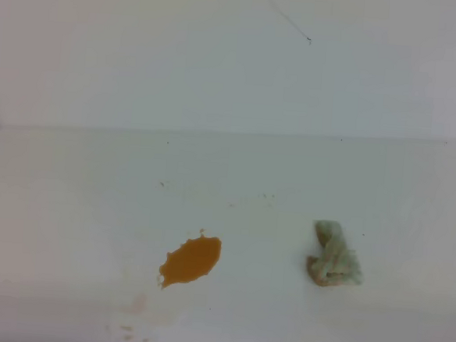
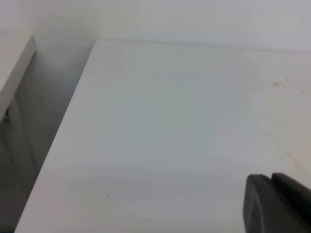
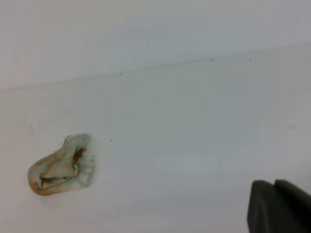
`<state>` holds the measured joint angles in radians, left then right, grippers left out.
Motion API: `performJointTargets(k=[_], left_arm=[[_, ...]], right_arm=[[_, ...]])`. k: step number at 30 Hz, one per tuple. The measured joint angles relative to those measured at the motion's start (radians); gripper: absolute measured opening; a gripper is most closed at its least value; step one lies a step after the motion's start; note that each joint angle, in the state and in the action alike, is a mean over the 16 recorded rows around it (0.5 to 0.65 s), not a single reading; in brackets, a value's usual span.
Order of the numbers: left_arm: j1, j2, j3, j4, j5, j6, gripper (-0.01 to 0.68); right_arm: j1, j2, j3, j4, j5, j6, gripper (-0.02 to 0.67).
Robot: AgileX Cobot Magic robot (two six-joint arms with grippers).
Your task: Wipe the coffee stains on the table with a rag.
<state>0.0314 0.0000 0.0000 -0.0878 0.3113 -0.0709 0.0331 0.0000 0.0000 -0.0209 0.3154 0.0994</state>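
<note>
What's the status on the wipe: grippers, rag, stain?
Neither gripper holds anything; jaw state not visible. Rag lies bunched on the table, untouched. Coffee stain unwiped, left of rag and apart from it. Nothing between them.

The table [image 1: 69,207] is plain white with a few tiny dark specks. The coffee stains [image 1: 191,261] show as a solid orange-brown blotch, with a much fainter tan smear and small tan specks beside it. The rag [image 1: 334,257] is pale green and white, mottled, with brownish-tan patches at its edges and folds. The gripper parts in both wrist views are matte black
</note>
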Motion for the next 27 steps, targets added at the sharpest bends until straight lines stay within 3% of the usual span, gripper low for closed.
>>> performJointTargets(k=[27], left_arm=[[0.000,0.000,0.000,0.000,0.000,0.000,-0.002]], right_arm=[[0.000,0.000,0.000,0.000,0.000,0.000,0.000]])
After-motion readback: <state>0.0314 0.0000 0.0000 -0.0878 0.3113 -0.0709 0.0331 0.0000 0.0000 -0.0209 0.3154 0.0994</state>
